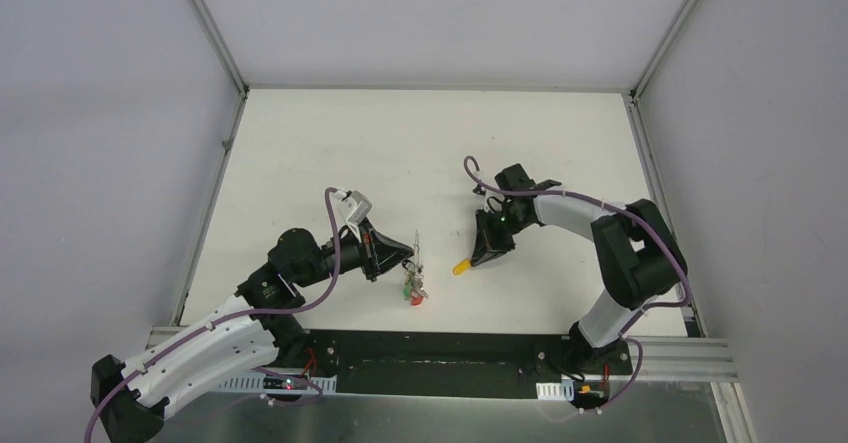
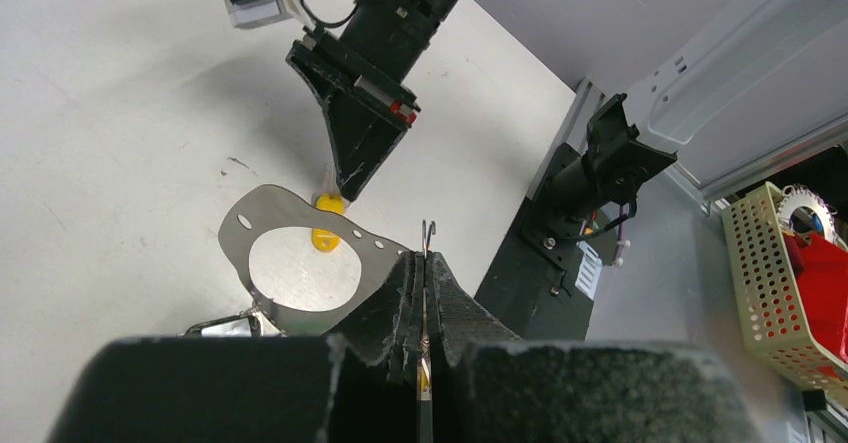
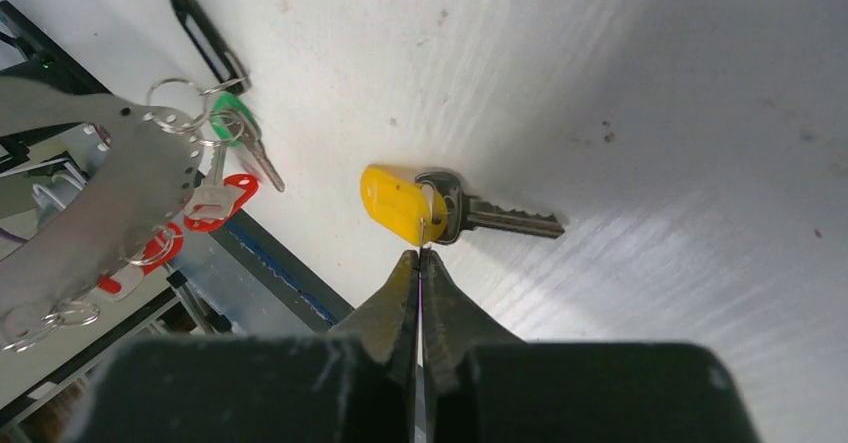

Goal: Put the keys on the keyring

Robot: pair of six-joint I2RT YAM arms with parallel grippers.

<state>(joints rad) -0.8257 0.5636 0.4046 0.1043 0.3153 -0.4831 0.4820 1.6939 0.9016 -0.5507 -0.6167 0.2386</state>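
White desk [image 1: 400, 143] sitting between grey walls; left pincer [image 2: 425, 258] pressing together on the keyring [image 2: 280, 208], a flat grey loop with small holes along its rim, gripping it by one edge; right pincer [image 3: 419, 258] pinching the small ring of the yellow-tagged key [image 3: 470, 213], low at the desk, touching or just clear cannot be told, apart from the keyring; green-tagged key [image 3: 240, 128] and red-tagged keys [image 3: 222, 203] hanging from the keyring by their own small rings.
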